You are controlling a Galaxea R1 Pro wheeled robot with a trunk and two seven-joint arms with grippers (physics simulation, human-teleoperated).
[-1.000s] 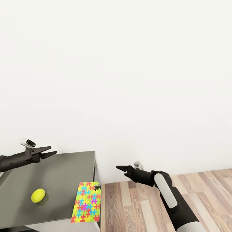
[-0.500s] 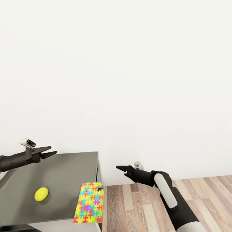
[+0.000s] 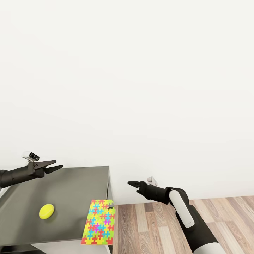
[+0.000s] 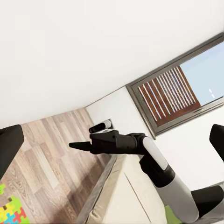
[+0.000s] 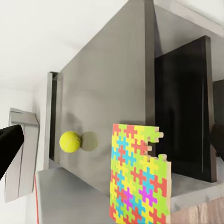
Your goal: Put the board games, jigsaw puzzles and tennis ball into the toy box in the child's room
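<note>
A yellow tennis ball (image 3: 46,211) (image 5: 70,141) lies on the dark grey section of the table (image 3: 70,183) (image 5: 107,79). One jigsaw puzzle (image 3: 99,227) (image 5: 139,177) lies flat at the table's right end, its edge hanging a little over the side. My left gripper (image 3: 59,164) hovers open above the table's back left, well clear of the ball. Off the table's end, my right gripper (image 3: 129,183) (image 4: 72,145) hangs open over the floor and points at the puzzle. Neither holds anything. The board games are out of view.
A plain white wall stands right behind the table. Wood-plank floor (image 3: 211,211) spreads to the right. Beyond the ball's end of the table shows a light grey sloping shape (image 5: 21,154); I cannot tell what it is. A slatted window (image 4: 172,93) is in the left wrist view.
The whole head view has shifted, so the table, ball and puzzle sit slightly further right in it. Both arms hold the same pose and both grippers are as before.
</note>
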